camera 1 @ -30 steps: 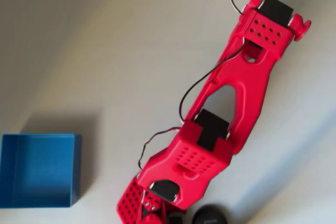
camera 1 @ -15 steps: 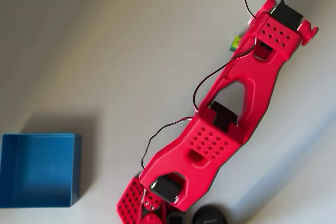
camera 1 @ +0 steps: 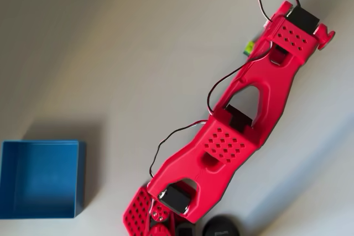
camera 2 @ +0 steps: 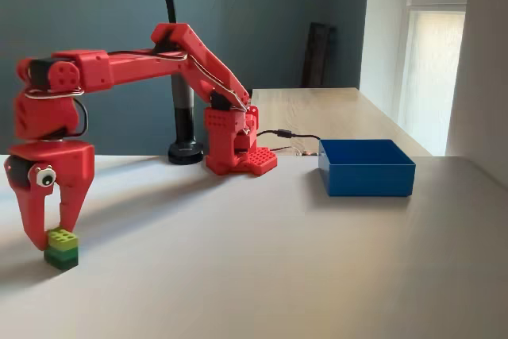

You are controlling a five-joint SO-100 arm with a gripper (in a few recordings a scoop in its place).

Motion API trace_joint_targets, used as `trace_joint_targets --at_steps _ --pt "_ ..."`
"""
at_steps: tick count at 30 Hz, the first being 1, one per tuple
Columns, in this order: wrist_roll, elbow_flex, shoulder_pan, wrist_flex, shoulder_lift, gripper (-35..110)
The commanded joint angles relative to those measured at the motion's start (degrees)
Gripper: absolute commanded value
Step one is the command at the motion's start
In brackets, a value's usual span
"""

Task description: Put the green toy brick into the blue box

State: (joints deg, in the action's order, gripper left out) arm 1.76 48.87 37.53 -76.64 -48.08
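Green toy brick (camera 2: 61, 248) is sitting between the closed fingers of the gripper (camera 2: 50, 237) (already clamped, I'd judge); it should be squeezing squarely before lifting.

In the fixed view we've got the brick (camera 2: 61, 247) sitting on the table (camera 2: 262, 275) far left, between the gripper (camera 2: 52, 233) fingers, with the box (camera 2: 366, 167) well apart on the right.
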Motion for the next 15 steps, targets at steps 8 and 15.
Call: trace_joint_targets --at_steps 8,15 --pt "1.7 -3.8 -0.7 0.8 -2.5 0" --pt "0.5 -2.5 -3.2 0.1 -3.0 0"
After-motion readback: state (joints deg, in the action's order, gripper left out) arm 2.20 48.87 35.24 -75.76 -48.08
